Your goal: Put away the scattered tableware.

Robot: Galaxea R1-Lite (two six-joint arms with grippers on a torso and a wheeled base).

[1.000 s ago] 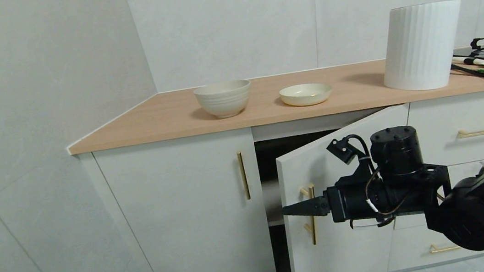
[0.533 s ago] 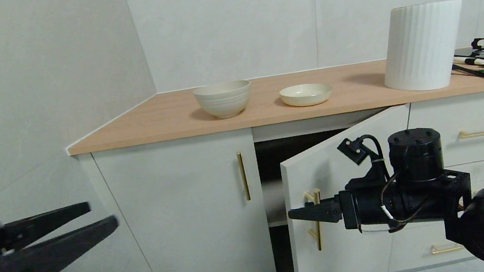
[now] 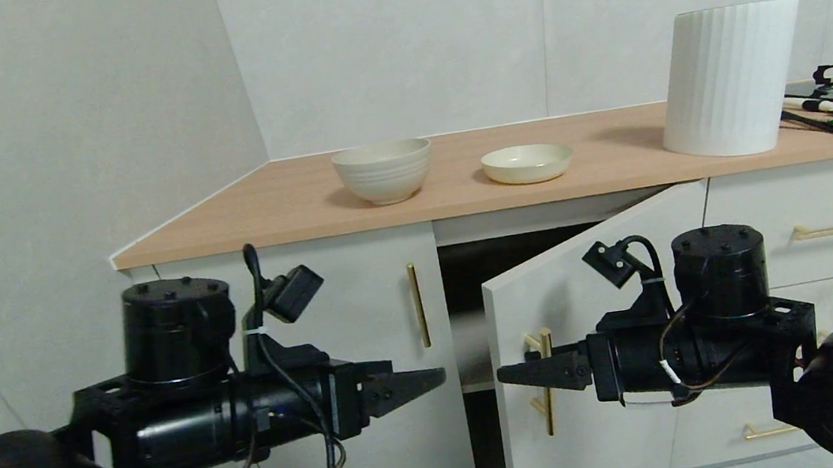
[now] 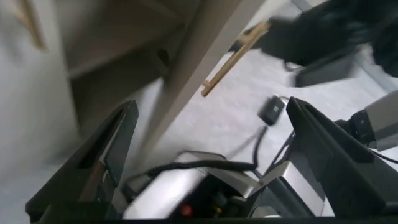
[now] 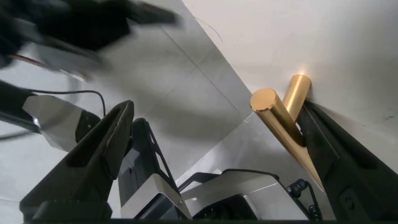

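Bowl (image 3: 383,170) and small dish (image 3: 527,162) sit on your worktop (image 3: 263,213), while your left pincer (image 3: 419,383) and right pincer (image 3: 517,373) both hang spread below, the right astride the cabinet door's handle (image 3: 548,408).

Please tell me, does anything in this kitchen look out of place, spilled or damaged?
Only the right cabinet door stands ajar, swung outward beside the shut left door, with the right gripper at its gold handle. The bowl and the shallow dish sit upright on the counter; nothing looks spilled or broken.
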